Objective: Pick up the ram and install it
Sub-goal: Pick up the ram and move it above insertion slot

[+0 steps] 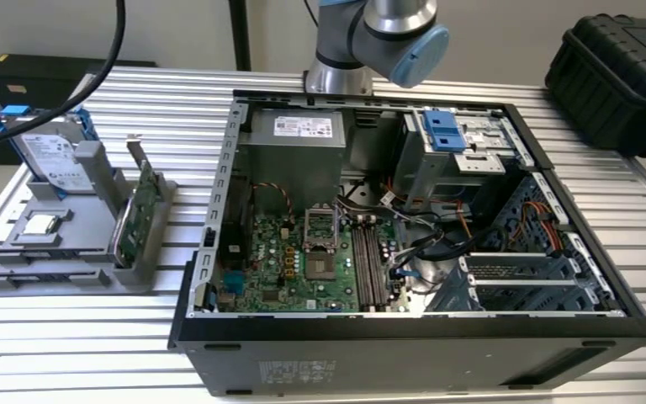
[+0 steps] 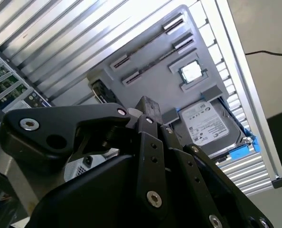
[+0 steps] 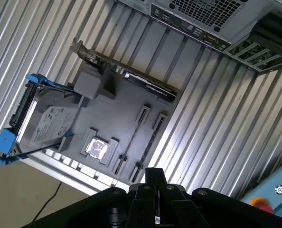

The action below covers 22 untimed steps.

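tray: grey moulded plastic holder [image 1: 76, 284] at the exterior view's left, sitting on the ribbed aluminium table [image 1: 76, 353].
drive: silver box with blue rails [image 1: 51, 164], propped at the far end of the tray.
chip: small shiny square processor [image 1: 40, 225], in its pocket mid-tray.
card: green board with a metal bracket [image 1: 132, 220], on edge along the tray side nearest the case.
ram: I can't pick out any blue. My best read is the thin dark strip [image 3: 130, 138] seen edge-on in the first wrist view. It sits between a pair of clips on the tray, just beside the chip, so I judge it not yet picked.
long axis: the strip runs square to the card's length and parallel to the second clip pair beside it.
gripper: black metal fingers closed together [image 3: 155, 176] in both wrist views, with nothing visible between them.
relation: the gripper hangs above the tray, off the strip's end nearest the card and clear of it. I judge the ram lies below and ahead of the fingertips.
case: black tower [image 1: 413, 337] on its side with the panel off, centre of the exterior view. Inside is a green motherboard [image 1: 300, 261] with long slots [image 1: 370, 265]; I can't tell whether they're filled.
arm: silver tube with a blue-capped joint [image 1: 385, 29], top centre behind the case.
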Available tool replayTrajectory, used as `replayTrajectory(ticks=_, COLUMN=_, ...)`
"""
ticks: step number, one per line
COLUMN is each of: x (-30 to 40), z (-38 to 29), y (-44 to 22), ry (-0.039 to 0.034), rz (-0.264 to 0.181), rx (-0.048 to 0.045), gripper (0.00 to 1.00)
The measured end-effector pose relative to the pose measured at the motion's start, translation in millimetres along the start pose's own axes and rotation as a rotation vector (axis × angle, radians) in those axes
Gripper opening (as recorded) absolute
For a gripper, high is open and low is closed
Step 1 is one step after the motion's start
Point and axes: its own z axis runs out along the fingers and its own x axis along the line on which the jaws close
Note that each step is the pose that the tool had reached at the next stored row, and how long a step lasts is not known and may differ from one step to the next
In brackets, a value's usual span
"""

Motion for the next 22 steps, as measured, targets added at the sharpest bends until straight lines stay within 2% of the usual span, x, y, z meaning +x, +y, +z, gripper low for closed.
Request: replayTrajectory(ticks=22, x=0.0, z=-0.6, y=0.0, ry=-0.0053, rz=0.095, rx=0.0002, gripper=0.00)
